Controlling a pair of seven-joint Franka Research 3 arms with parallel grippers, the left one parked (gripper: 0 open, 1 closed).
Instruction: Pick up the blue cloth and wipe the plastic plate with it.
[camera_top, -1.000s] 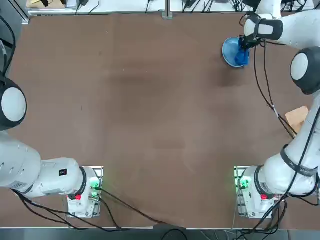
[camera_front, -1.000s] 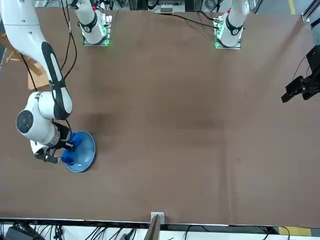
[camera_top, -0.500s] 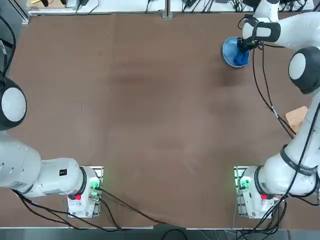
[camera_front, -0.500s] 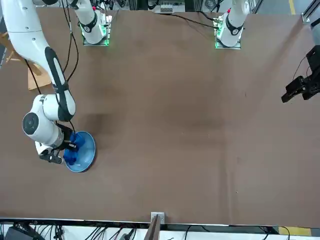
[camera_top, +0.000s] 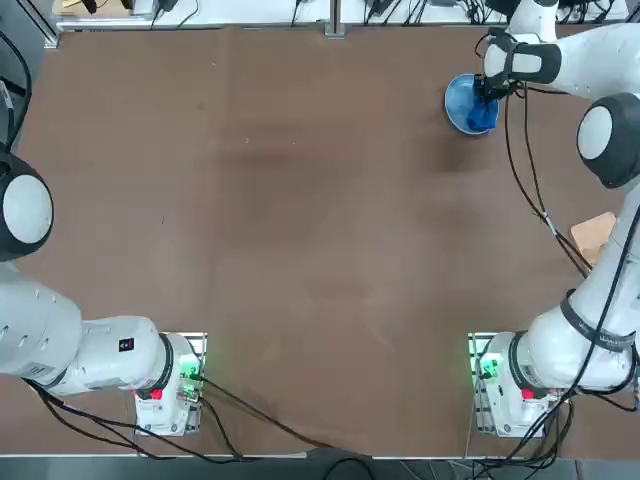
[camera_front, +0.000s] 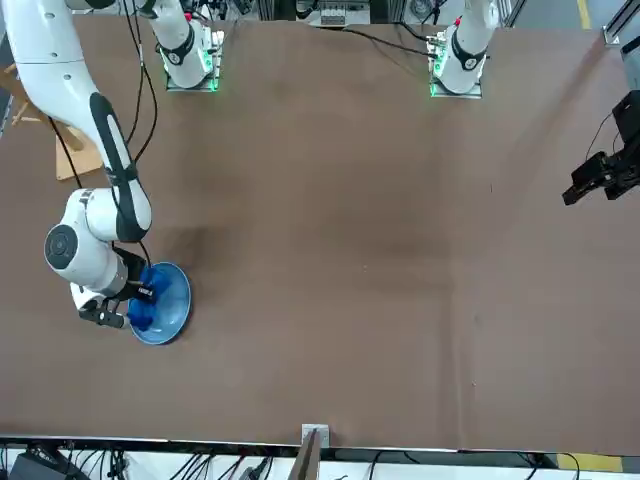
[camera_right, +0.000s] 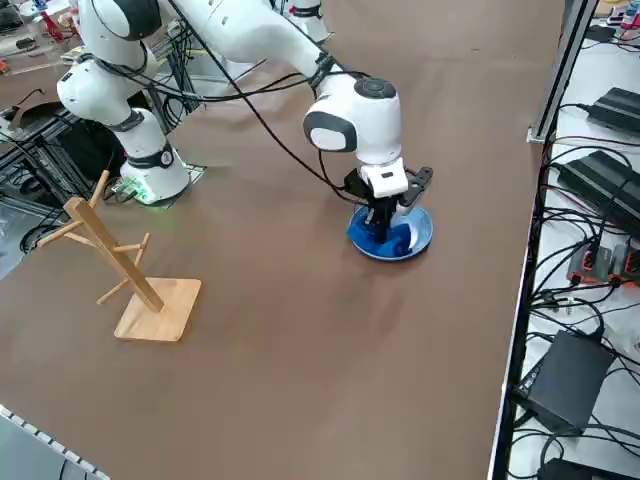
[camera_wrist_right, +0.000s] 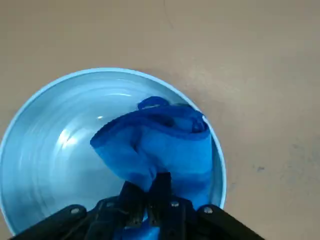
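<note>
Brown table (camera_top: 300, 220) bare across the middle. Wooden peg rack (camera_right: 120, 270) upright on a flat square base near table's right edge, its base just showing in top view. Cables, power bricks (camera_right: 565, 375) on floor past table's far edge.

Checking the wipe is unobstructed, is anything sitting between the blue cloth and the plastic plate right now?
Nothing visible does. The right gripper is shut on the blue cloth, which hangs bunched straight onto the plastic plate, with only bare plate around it.
</note>
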